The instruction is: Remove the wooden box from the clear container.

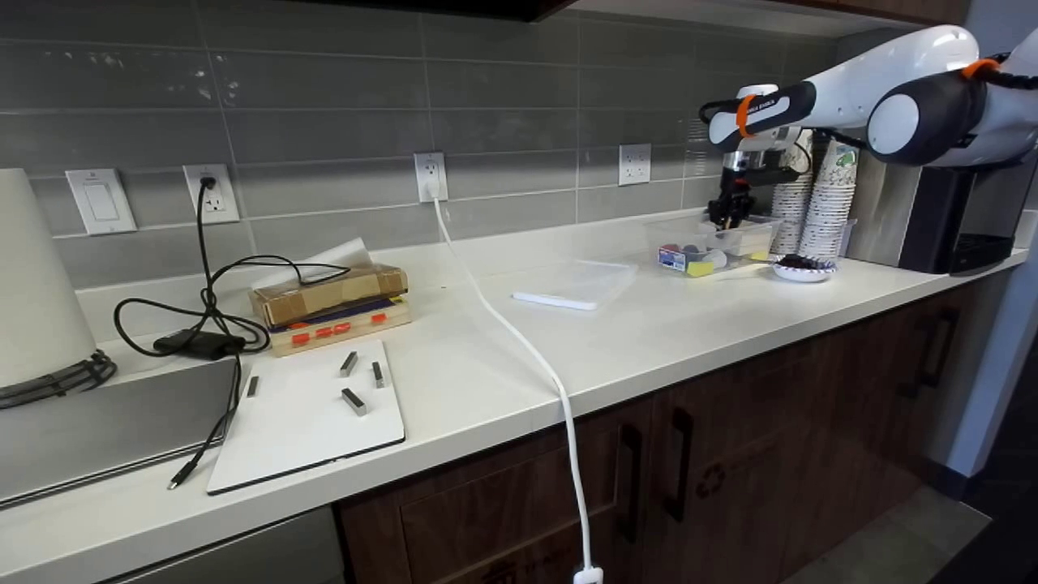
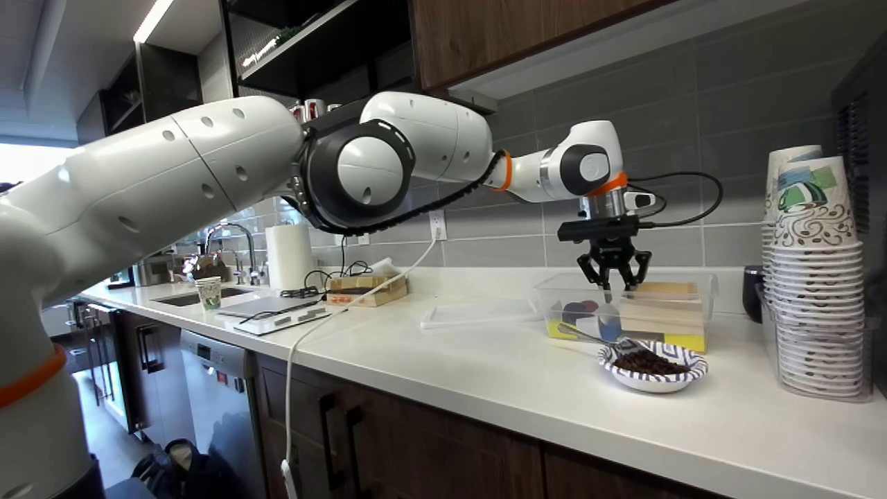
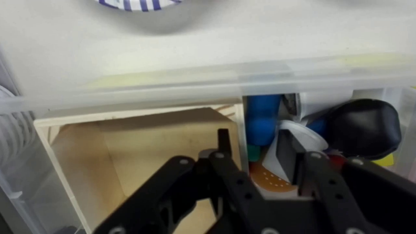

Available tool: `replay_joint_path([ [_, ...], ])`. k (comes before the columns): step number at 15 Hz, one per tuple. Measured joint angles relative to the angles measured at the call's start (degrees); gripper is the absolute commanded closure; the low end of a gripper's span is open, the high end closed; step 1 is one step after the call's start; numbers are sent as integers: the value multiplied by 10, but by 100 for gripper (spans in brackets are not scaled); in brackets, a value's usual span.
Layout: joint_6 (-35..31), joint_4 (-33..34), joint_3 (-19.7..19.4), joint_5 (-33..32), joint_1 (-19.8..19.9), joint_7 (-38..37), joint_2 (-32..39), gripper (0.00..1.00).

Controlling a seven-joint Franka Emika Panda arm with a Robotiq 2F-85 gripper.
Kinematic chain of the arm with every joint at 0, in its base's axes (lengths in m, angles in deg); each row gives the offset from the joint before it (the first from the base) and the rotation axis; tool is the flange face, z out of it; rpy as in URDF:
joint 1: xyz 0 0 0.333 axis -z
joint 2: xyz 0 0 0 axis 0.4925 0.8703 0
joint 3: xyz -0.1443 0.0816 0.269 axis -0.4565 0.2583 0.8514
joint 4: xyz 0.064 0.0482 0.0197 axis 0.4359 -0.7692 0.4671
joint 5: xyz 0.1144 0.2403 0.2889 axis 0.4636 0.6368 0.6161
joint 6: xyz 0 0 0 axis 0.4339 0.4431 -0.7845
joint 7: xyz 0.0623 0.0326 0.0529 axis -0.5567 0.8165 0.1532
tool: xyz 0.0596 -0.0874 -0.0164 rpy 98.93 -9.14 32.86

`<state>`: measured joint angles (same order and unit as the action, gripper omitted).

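Open-topped and light tan, with thin walls and paler rims, the wooden box [image 3: 143, 152] sits inside the clear plastic container [image 3: 182, 85]. The Robotiq gripper [image 3: 255, 143] is spread, its fingertips showing to either side of one box wall.

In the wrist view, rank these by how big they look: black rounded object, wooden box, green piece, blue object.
Largest to smallest:
1. Wooden box, even with part of it hidden
2. Black rounded object
3. Blue object
4. Green piece, judging only by what shows; its full size is unclear
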<state>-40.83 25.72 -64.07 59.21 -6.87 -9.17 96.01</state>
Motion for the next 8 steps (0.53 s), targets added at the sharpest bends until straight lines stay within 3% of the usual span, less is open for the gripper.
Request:
replay_joint_path([
  [2,0,1,0,1,1,-5,3,100],
  [8,-2,12,-1,1,4,-23,11,98],
])
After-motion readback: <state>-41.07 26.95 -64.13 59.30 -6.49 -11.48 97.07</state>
